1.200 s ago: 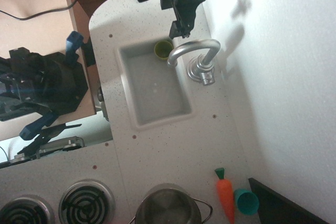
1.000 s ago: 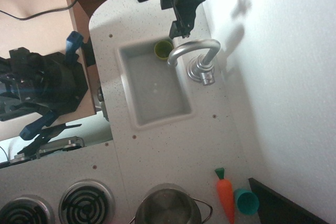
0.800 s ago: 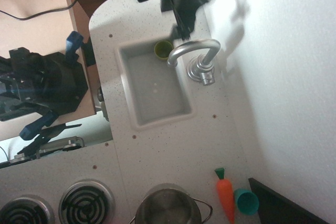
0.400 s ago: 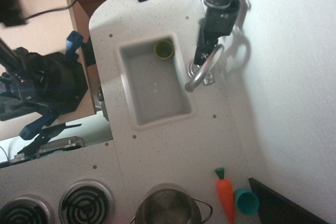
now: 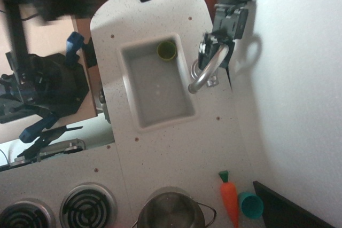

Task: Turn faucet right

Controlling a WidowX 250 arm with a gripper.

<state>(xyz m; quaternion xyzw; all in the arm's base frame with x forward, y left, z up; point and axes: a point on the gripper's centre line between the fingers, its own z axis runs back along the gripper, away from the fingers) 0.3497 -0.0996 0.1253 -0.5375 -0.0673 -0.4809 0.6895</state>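
Observation:
The faucet [image 5: 200, 80] is a shiny silver gooseneck tap on a round base at the sink's right rim. Its spout arches from near the wall and its tip hangs over the right edge of the grey sink [image 5: 157, 97], pointing toward the front. My gripper [image 5: 206, 50] is dark and comes down from the arm at the top right. It sits right against the top of the spout's arch, with one finger on its sink side and one on its wall side. Its fingers are blurred and partly hidden by the spout, so I cannot tell how wide the jaws are open.
A green cup [image 5: 166, 50] stands in the sink's back corner. A steel pot [image 5: 172, 211], an orange carrot [image 5: 230, 198] and a teal cup [image 5: 250, 205] are at the front. Stove burners [image 5: 87, 206] are front left. A white wall [image 5: 294, 78] runs along the right.
The arm moved from behind the sink to the right, near the wall. The faucet spout swung from pointing left toward the green cup to pointing frontward along the sink's right rim.

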